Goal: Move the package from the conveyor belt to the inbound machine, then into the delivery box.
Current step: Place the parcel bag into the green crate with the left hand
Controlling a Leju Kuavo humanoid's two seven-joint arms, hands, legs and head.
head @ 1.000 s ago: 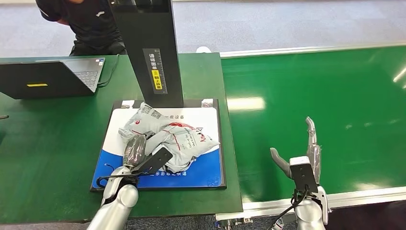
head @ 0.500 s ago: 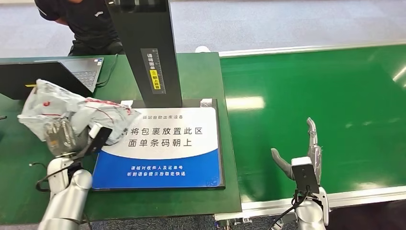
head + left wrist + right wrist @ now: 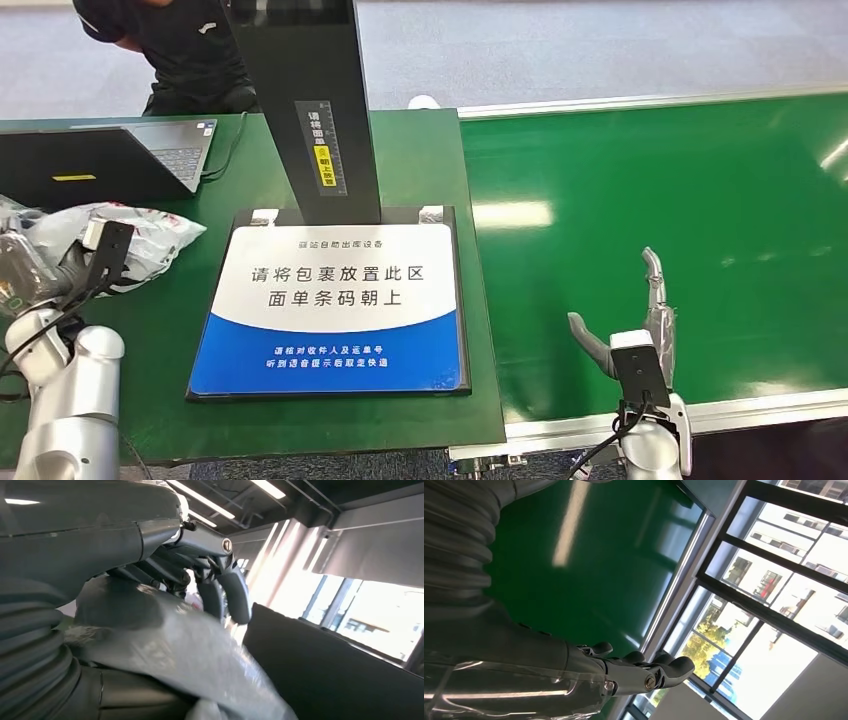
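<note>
The grey plastic package with red print is lifted at the far left of the green table, in front of the laptop. My left hand grips it from below; in the left wrist view the fingers curl over the crumpled grey package. The inbound machine's blue and white pad lies bare under its black post. My right hand hovers open over the near edge of the green conveyor belt, holding nothing, fingers stretched out.
An open black laptop stands at the back left of the table. A person in black sits behind it. The belt's metal rail runs along the near right edge.
My left hand has lifted the package off the machine's pad and carried it far to the left, uncovering the pad's print. The right hand has stayed in place.
</note>
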